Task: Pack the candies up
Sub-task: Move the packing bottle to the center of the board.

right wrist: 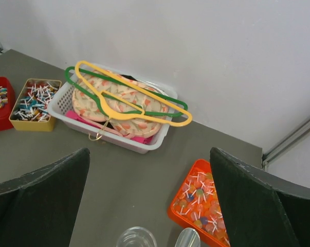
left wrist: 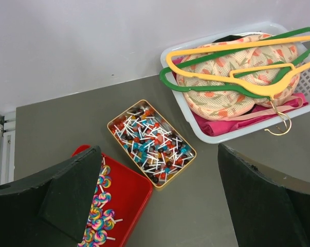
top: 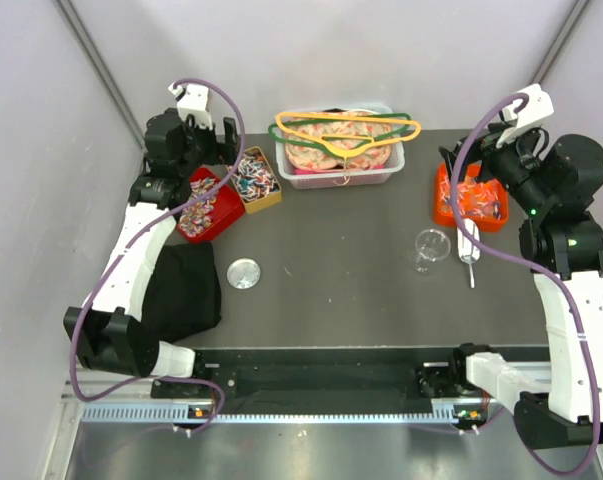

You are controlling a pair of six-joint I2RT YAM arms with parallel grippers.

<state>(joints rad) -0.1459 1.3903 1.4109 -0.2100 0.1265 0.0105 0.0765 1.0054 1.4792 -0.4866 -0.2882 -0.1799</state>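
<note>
The candies are small lollipops in three open boxes. Swirl ones lie in a red tray [top: 199,205] [left wrist: 125,195], mixed ones in a yellow tin [top: 257,180] [left wrist: 151,141], and orange and pink ones in an orange tray [top: 468,198] [right wrist: 200,201]. A clear glass jar [top: 431,246] [right wrist: 137,240] and a metal scoop [top: 468,252] [right wrist: 187,240] sit near the orange tray. My left gripper [top: 219,150] [left wrist: 165,206] hovers open and empty over the red tray and tin. My right gripper [top: 478,168] [right wrist: 150,206] hovers open and empty over the orange tray and jar.
A white basket [top: 391,170] [left wrist: 198,128] [right wrist: 139,146] with cloth and green and yellow hangers stands at the back centre. A round metal lid [top: 244,273] lies mid-table. A black cloth [top: 181,292] lies at the front left.
</note>
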